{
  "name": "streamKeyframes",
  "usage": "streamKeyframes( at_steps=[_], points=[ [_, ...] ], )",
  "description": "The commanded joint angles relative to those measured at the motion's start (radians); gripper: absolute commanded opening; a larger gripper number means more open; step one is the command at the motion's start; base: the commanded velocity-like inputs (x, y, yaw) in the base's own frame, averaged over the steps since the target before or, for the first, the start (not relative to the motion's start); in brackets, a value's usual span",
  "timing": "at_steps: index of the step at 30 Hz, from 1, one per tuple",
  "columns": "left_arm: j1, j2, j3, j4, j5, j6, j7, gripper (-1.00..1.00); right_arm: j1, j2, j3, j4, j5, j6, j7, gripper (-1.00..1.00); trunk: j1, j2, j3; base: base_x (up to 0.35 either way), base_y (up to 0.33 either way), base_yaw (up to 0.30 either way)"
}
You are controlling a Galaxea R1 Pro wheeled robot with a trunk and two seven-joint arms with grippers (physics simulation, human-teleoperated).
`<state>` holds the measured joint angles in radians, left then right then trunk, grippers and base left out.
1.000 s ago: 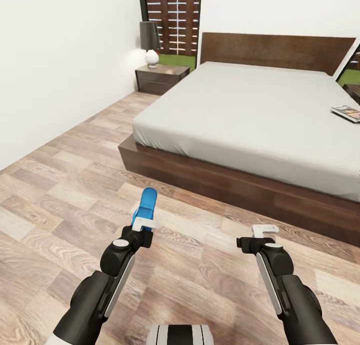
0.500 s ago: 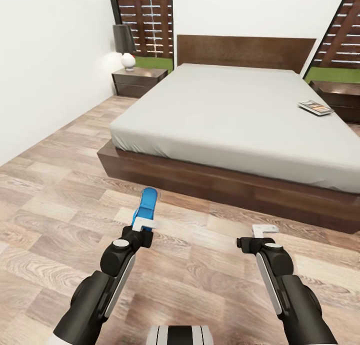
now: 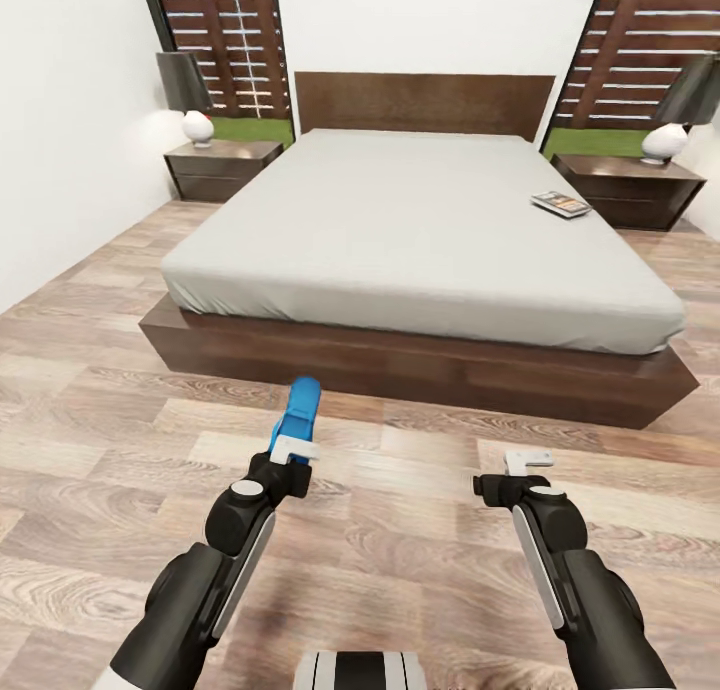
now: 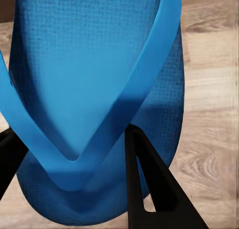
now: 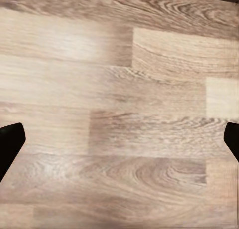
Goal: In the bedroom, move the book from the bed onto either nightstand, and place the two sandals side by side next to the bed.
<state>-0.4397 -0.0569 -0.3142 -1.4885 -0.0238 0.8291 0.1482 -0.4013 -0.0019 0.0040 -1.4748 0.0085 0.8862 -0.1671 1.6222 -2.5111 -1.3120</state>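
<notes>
sandal: blue, clamped in my left gripper, heel pointing at 12 o'clock toward the bed; strap and sole sit between my dark fingers.
right gripper: fingers spread wide, holding nothing, plank floor below.
book: flat on the mattress at 1 o'clock, near the bed's right edge.
bed: dead ahead at 12 o'clock.
nightstands: one at 11 o'clock, one at 2 o'clock, a lamp on each.
</notes>
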Motion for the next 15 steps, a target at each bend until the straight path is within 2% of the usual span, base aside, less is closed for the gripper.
streamKeyframes(
  at_steps=[1, 15],
  points=[
    [-0.001, 0.0, -0.002, -0.001, -0.004, 0.005, 0.005, -1.0, -0.001, 0.0, 0.001, -0.001, 0.001, 0.005, -0.002, 1.0, 0.0, 0.0, 0.0, 0.0, 0.0, -0.287],
    [-0.001, 0.0, -0.001, 0.023, 0.003, 0.004, -0.009, -1.0, -0.001, 0.0, 0.002, -0.001, 0.001, 0.005, -0.002, 1.0, 0.0, 0.0, 0.011, 0.0, 0.0, -0.285]
  ],
)
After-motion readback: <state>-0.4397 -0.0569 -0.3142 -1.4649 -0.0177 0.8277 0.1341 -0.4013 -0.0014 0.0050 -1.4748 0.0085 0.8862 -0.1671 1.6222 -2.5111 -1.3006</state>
